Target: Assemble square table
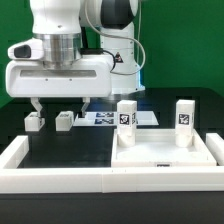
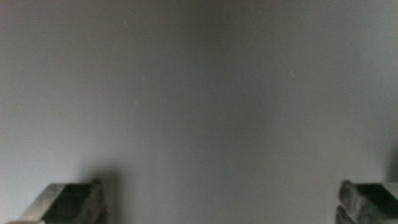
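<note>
The white square tabletop [image 1: 160, 156] with its raised rim lies on the black table at the exterior view's right. Two tagged white legs [image 1: 127, 114] [image 1: 185, 115] stand upright at its far corners. Two more small tagged leg blocks [image 1: 34, 121] [image 1: 65, 120] sit on the table at the left. My gripper [image 1: 59, 104] hangs open just above the right one of these two, touching neither. In the wrist view my gripper [image 2: 221, 206] shows only its dark fingertips [image 2: 71, 205] far apart, with a blurred grey surface and nothing between them.
The marker board [image 1: 101, 118] lies flat behind the gripper, between the left leg blocks and the tabletop. A long white rail [image 1: 60, 178] borders the black surface along the front and runs up the left side [image 1: 16, 150].
</note>
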You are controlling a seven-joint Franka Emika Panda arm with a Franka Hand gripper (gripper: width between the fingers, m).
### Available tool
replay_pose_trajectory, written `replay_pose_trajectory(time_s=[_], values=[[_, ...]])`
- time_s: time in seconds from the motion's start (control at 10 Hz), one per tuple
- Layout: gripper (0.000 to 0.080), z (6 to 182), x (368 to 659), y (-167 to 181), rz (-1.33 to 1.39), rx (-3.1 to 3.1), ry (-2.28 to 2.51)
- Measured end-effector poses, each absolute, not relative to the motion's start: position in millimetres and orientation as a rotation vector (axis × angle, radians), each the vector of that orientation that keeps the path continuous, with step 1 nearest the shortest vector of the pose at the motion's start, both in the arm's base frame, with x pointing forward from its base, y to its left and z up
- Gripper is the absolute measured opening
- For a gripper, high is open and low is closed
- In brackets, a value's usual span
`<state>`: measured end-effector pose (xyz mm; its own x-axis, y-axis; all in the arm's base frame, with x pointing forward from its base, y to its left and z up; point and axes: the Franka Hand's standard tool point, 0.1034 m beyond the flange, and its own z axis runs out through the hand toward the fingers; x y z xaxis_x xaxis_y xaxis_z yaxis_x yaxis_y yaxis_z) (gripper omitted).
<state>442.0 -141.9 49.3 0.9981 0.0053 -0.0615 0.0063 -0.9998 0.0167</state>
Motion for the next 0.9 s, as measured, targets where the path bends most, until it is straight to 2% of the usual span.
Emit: replay_pose_trajectory(time_s=[0.6,0.8,0.9], values=[[0.0649,45.8,433,-144,-0.106,3.123,-0.003],[0.0649,36.4,407,-148,-0.124,3.126,-0.038],[0.0649,38.2,407,-149,-0.115,3.124,-0.036]])
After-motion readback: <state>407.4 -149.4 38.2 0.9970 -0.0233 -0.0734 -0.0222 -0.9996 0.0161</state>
